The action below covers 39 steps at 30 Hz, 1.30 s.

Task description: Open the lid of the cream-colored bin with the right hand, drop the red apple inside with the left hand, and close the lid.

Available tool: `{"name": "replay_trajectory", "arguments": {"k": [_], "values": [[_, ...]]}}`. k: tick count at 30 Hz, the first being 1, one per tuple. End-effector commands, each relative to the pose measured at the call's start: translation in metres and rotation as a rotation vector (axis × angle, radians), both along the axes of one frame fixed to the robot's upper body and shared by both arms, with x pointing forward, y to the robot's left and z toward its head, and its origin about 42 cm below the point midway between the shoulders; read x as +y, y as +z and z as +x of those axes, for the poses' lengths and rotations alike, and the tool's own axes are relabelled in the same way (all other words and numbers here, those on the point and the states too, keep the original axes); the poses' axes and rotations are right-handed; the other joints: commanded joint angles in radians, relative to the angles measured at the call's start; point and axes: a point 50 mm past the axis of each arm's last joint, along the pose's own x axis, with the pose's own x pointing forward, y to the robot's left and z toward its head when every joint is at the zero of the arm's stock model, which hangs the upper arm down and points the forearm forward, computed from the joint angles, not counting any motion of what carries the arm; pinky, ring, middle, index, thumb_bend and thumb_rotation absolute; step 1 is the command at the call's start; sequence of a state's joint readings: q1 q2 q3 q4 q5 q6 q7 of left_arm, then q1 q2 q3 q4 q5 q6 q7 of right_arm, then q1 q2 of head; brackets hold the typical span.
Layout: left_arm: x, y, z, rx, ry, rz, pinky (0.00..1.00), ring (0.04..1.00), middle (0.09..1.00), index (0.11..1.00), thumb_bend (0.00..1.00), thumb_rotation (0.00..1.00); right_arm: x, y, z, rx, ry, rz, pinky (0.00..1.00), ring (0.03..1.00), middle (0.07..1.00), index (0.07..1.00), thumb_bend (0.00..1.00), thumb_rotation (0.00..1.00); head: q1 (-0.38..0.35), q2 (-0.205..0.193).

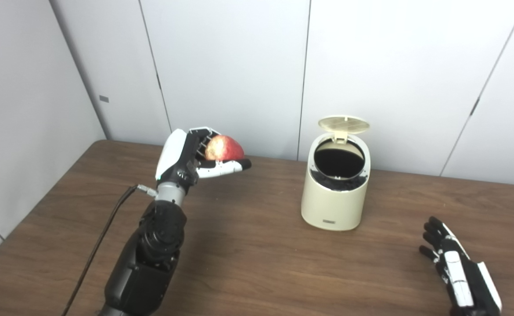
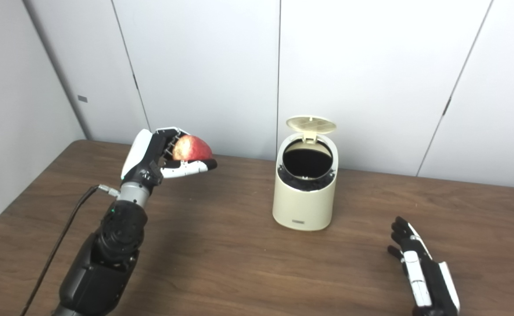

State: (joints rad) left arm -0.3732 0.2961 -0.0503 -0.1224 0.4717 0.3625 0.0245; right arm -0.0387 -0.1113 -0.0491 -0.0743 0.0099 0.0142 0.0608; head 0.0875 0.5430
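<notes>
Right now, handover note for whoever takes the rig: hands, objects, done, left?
Left hand: shut on the red apple, raised above the table, left of the cream-colored bin.
Right hand: open, holding nothing, low over the table right of the bin.
Done: lid is up, bin mouth exposed.
Left: carry apple over the opening, drop it, close lid.
</notes>
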Motion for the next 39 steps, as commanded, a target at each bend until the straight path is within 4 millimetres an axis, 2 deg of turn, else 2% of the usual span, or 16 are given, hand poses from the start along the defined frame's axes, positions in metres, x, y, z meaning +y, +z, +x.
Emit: {"name": "replay_trajectory", "arguments": {"k": [1,7,10,13,16,20,26,31,39], "values": [[-0.007,0.028,-0.001,-0.124,-0.042,0.052,0.39,0.478,0.532,0.462,0.48,0.0,0.007,0.019,0.008,-0.092,0.007,-0.005,0.85,0.912,0.905,0.907,0.47,0.92,-0.011,0.003],[-0.031,0.035,-0.005,-0.166,-0.128,0.135,0.34,0.463,0.562,0.474,0.47,0.0,0.016,0.021,0.008,-0.1,0.005,0.014,0.85,0.92,0.906,0.902,0.5,0.92,-0.046,0.011],[-0.037,0.04,-0.005,-0.182,-0.152,0.172,0.39,0.473,0.543,0.463,0.48,0.0,0.02,0.022,0.007,-0.098,0.003,0.007,0.84,0.919,0.907,0.903,0.49,0.93,-0.077,0.015],[-0.046,0.046,-0.003,-0.211,-0.187,0.19,0.4,0.463,0.543,0.468,0.48,0.0,0.024,0.023,0.007,-0.094,0.002,0.003,0.85,0.917,0.906,0.902,0.51,0.94,-0.092,0.018],[-0.057,0.051,0.002,-0.234,-0.223,0.213,0.4,0.452,0.544,0.475,0.48,0.0,0.026,0.023,0.006,-0.094,-0.001,0.012,0.84,0.906,0.895,0.893,0.51,0.92,-0.099,0.019],[-0.071,0.058,0.008,-0.248,-0.256,0.213,0.36,0.446,0.55,0.489,0.47,0.0,0.03,0.023,0.006,-0.093,0.001,0.029,0.86,0.919,0.902,0.906,0.46,0.91,-0.103,0.022],[-0.092,0.069,0.016,-0.275,-0.297,0.224,0.37,0.442,0.542,0.494,0.48,0.0,0.032,0.024,0.005,-0.091,0.002,0.011,0.86,0.922,0.903,0.909,0.43,0.94,-0.108,0.023],[-0.109,0.073,0.025,-0.296,-0.33,0.22,0.36,0.433,0.519,0.506,0.48,0.0,0.033,0.025,0.004,-0.093,-0.002,-0.003,0.85,0.916,0.899,0.905,0.45,0.96,-0.112,0.026],[-0.136,0.073,0.04,-0.283,-0.377,0.198,0.32,0.421,0.539,0.503,0.47,0.0,0.036,0.027,0.003,-0.087,-0.01,-0.008,0.84,0.911,0.897,0.904,0.46,0.97,-0.118,0.028]]}}
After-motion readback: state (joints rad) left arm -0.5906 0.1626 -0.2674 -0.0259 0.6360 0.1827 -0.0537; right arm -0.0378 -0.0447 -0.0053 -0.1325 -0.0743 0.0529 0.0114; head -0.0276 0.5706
